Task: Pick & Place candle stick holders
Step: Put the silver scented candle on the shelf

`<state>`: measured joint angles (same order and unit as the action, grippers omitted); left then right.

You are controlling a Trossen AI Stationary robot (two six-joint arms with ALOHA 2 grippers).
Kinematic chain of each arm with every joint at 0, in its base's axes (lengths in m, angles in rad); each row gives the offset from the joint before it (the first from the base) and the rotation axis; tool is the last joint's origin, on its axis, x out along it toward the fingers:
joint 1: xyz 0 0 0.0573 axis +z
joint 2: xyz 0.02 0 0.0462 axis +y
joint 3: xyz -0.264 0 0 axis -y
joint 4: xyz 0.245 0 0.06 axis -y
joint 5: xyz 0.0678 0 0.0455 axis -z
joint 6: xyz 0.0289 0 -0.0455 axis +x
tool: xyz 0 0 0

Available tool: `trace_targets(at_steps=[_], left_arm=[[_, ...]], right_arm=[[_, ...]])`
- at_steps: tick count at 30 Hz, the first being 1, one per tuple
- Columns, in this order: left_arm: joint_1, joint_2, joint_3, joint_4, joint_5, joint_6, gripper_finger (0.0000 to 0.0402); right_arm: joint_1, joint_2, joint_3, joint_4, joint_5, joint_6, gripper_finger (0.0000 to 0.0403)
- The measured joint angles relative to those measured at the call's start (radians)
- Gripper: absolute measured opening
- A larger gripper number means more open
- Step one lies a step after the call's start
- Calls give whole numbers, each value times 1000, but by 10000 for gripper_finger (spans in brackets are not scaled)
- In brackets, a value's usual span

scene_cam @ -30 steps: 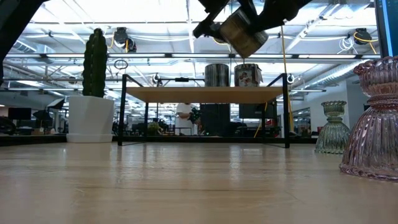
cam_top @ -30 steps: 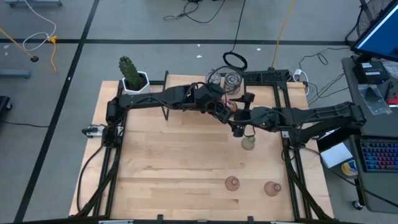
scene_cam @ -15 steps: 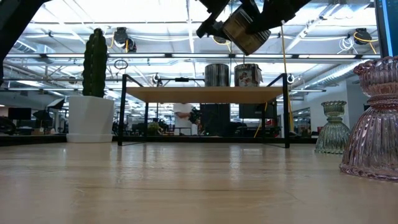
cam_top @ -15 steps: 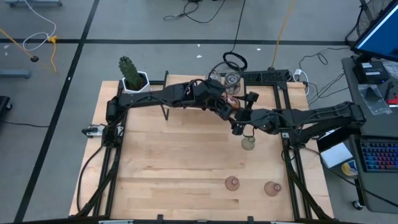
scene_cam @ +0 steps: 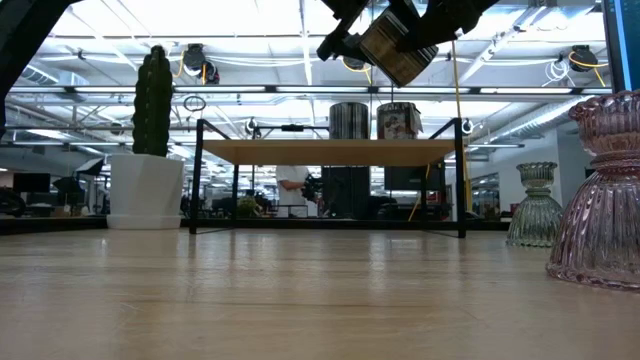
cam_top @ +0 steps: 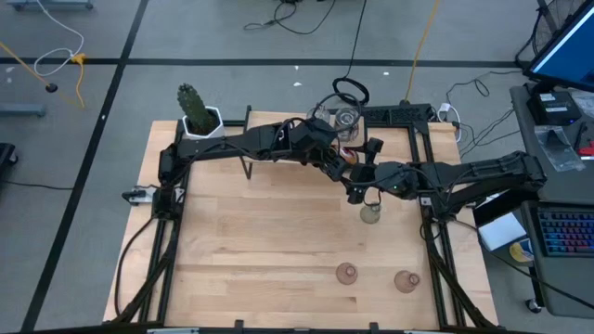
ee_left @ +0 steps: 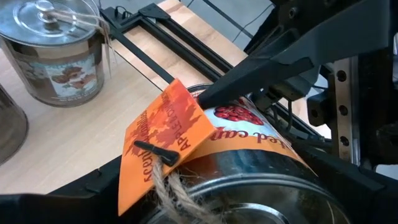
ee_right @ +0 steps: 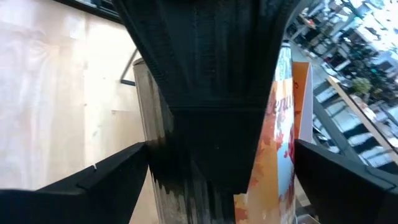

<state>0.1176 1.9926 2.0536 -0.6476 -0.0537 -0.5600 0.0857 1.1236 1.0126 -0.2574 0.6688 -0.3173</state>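
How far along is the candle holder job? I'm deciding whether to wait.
Nothing looks clearly finished. In hand: the left tool holds one silvery holder with an orange tag above the table, and the right tool is right against it, possibly for a handover. Left: two silvery holders at the back edge, the pale green holder and two pink holders on the table.

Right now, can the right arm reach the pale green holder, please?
Probably not yet: right gripper is near the pale green holder, but its jaws straddle the silvery holder the left gripper holds.
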Motion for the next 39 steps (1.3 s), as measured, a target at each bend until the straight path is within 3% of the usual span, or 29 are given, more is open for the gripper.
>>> trace_targets(at_steps=[5,13,19,26,33,39], left_arm=[[-1,0,0,-8,7,-11,355],[-1,0,0,-11,25,-17,356],[-2,2,0,-12,27,6,389],[-2,2,0,-12,27,7,363],[-2,2,0,-9,27,5,393],[-1,2,0,-13,27,7,375]], right_arm=[[-2,-1,0,-2,-28,10,337],[-1,0,0,-4,-36,37,337],[-1,-1,0,0,-42,52,337],[-1,-1,0,0,-42,58,337],[1,0,0,0,-42,71,337],[2,0,0,-1,-42,76,337]])
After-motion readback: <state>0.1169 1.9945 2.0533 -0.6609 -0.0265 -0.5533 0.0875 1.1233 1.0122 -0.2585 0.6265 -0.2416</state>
